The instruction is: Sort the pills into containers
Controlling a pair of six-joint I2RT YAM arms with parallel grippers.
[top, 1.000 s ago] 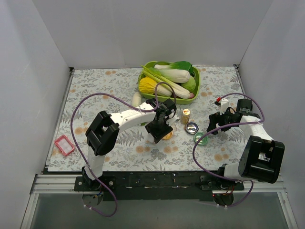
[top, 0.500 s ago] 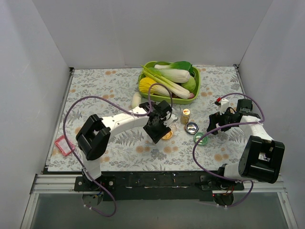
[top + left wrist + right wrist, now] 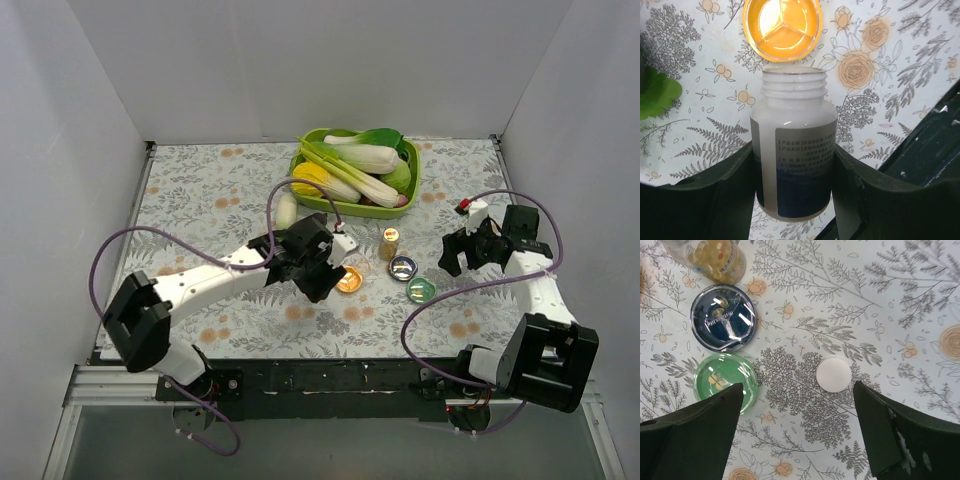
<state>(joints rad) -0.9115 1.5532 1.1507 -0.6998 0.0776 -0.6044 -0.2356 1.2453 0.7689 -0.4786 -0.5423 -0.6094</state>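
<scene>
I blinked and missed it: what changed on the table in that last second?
The left arm's elbow dropped and swung left; the left gripper, holding a white bottle, slid left off the orange dish. The right gripper, open, rose slightly. Nothing else moved: blue dish, small jar, vegetable tray.

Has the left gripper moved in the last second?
Yes. The left gripper, holding the white bottle, has drawn back leftward, uncovering the orange dish, which stays put beside the blue dish.

tray (image 3: 372, 211): vegetables (image 3: 365, 158) | white cap (image 3: 834, 374): on floral cloth (image 3: 200, 200)
</scene>
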